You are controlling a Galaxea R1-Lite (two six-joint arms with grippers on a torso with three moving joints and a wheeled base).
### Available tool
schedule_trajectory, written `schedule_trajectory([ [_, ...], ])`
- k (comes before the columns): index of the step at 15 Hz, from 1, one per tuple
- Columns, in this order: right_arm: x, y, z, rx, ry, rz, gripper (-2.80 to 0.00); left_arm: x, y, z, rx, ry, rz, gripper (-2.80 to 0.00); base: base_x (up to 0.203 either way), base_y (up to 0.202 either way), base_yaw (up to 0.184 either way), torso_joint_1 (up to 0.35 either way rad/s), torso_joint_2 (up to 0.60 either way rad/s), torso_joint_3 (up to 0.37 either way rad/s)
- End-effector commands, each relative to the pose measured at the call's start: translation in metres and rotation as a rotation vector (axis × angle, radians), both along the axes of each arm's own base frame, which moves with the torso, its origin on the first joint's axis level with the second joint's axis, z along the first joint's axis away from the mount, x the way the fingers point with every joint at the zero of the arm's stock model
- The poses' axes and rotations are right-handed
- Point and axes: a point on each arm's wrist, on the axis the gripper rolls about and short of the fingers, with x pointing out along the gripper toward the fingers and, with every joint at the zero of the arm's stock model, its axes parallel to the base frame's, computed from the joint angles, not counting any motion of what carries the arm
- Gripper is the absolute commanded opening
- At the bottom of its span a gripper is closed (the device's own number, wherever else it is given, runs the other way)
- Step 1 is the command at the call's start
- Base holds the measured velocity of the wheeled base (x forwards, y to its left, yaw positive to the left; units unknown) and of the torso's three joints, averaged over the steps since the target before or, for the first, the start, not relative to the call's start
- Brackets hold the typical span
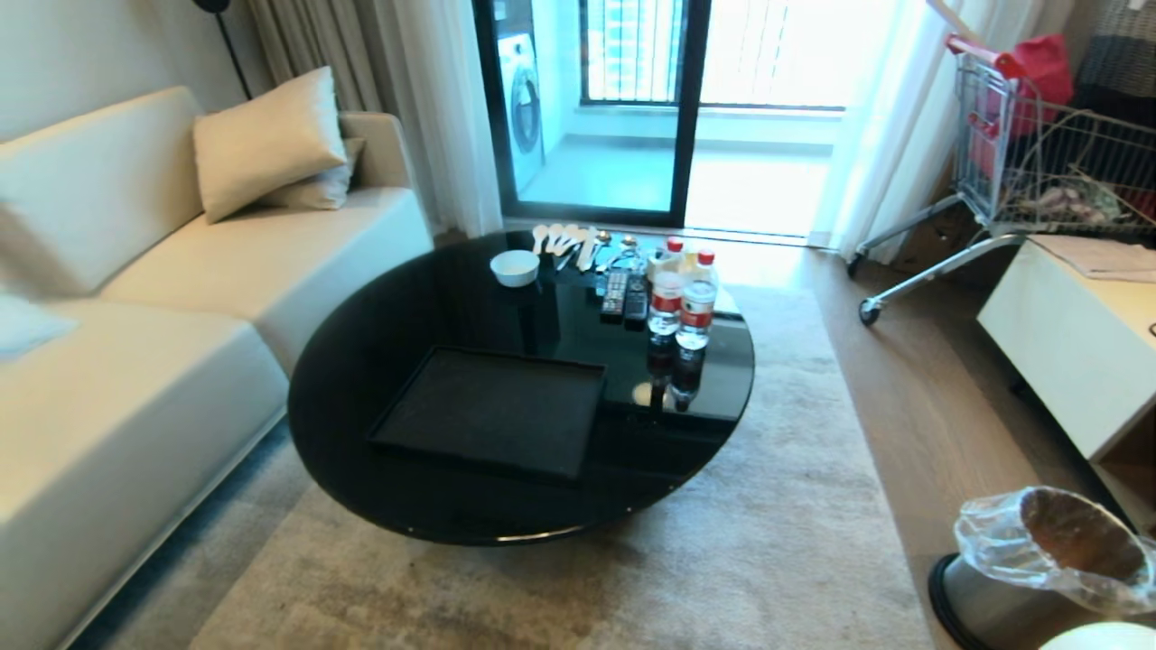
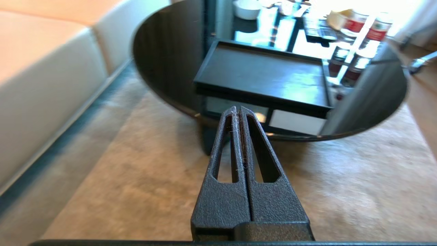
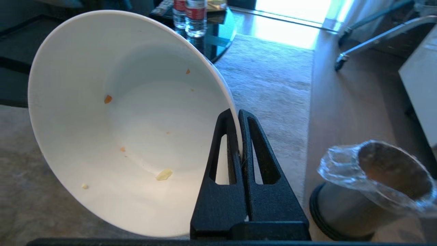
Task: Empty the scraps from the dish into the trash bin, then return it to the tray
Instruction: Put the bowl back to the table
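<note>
Clamped on the rim of the dish (image 3: 129, 119), the right gripper (image 3: 238, 114) holds the white bowl tilted on its side, its jaws pinched tight with the thin wall between them. Only crumbs of the scraps (image 3: 164, 174) cling inside: a pale-yellow flake low down and a few orange specks higher up. No whole carrot slice or stick shows in the bowl, so the emptying looks done, or nearly so.

Just beside the bowl, on the wooden floor, stands the trash bin (image 3: 372, 191), its clear liner spread over the mouth. The bowl hangs near it but not over it. In the head view the bin (image 1: 1039, 560) sits at the lower right, with a sliver of the dish (image 1: 1097, 636) at the bottom edge.

Farther off, the tray (image 1: 492, 411) lies bare on the round black glass surface (image 1: 361, 361), well apart from the bowl. A smaller white bowl (image 1: 515, 267), spoons, remote controls and water bottles (image 1: 682, 298) crowd the far side.

The left gripper (image 2: 238, 112) hangs idle above the rug, jaws clenched on nothing.

The step in hand appears to be the return: the next move calls for levelling the bowl, carrying it across to the tray, setting it flat inside the rim and only then letting go.
</note>
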Motion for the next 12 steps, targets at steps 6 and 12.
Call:
schedule_trajectory([
  [6,0.0001,0.0,0.0,0.002,0.001,0.001,-2.8,0.0,0.0,0.0,-0.001,-0.001,0.001,-2.8,-0.001,-0.008,0.144,0.002,0.01,0.001],
  [12,0.0001,0.0,0.0,0.002,0.001,0.001,-2.8,0.0,0.0,0.0,-0.001,-0.001,0.001,-2.8,0.0,0.0,0.0,0.0,0.0,0.0],
])
